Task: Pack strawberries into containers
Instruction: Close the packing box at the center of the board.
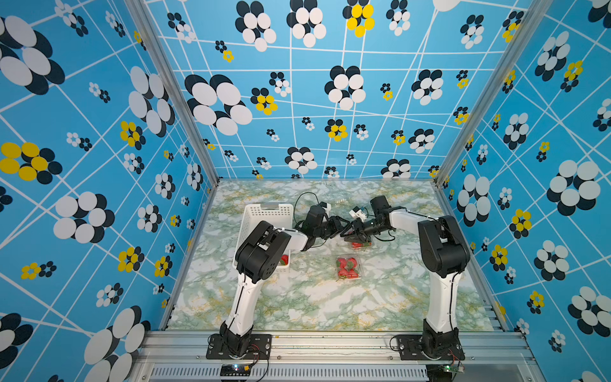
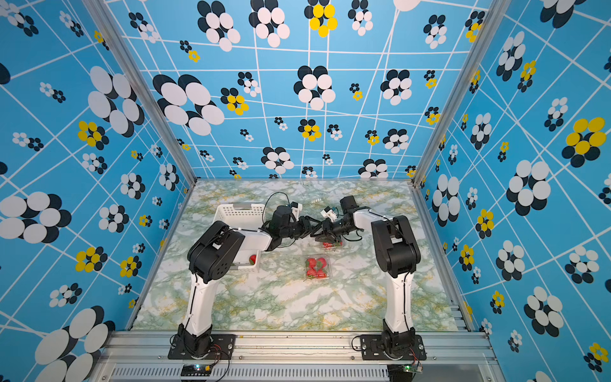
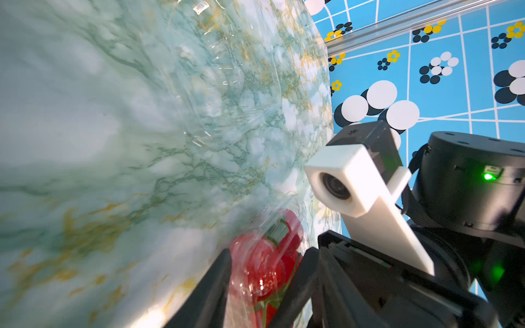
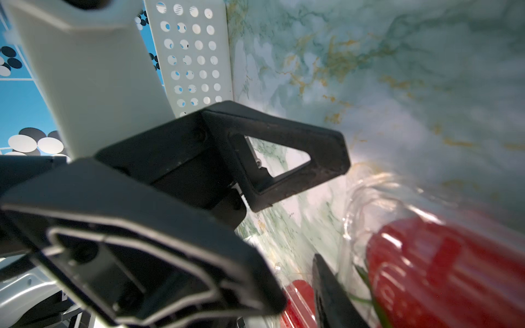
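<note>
Left gripper jaws apart either side of the small clear plastic clamshell punnet of red strawberries on the green marbled tabletop, right gripper down at it too, can't tell if clamped.

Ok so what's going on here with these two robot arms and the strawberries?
Both arms reach to the middle of the table, where their claws meet over a clear container of strawberries. The left claw straddles it and the right claw is right beside it; whether either is gripping can't be told. A second container, filled with strawberries, sits nearer the arm bases, untouched. At least one strawberry lies in the white basket.
</note>
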